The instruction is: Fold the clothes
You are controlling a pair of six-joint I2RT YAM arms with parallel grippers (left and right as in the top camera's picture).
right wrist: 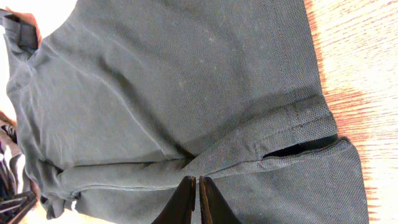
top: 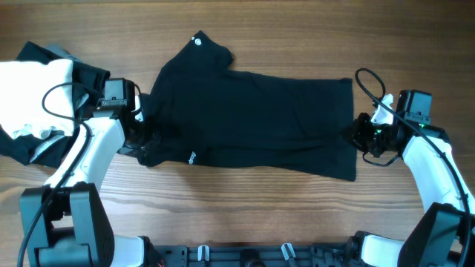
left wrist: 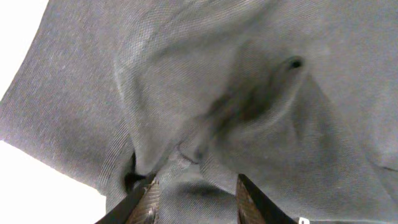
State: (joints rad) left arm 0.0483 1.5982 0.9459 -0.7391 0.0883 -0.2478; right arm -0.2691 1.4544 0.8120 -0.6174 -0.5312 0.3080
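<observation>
A large black garment (top: pixel 260 111) lies spread across the middle of the wooden table, with a small round white mark (top: pixel 199 40) at its far edge and white lettering (top: pixel 191 157) near its front left. My left gripper (top: pixel 145 137) rests on its left end. In the left wrist view its fingers (left wrist: pixel 196 199) stand apart with bunched fabric (left wrist: pixel 249 74) between them. My right gripper (top: pixel 358 137) is at the garment's right edge. In the right wrist view its fingers (right wrist: pixel 198 183) are shut and empty above the black fabric (right wrist: pixel 186 81).
A pile of white, grey and black clothes (top: pixel 30 89) lies at the far left edge, behind my left arm. Bare wooden table (top: pixel 297 44) surrounds the garment. The table (right wrist: pixel 354 62) also shows in the right wrist view.
</observation>
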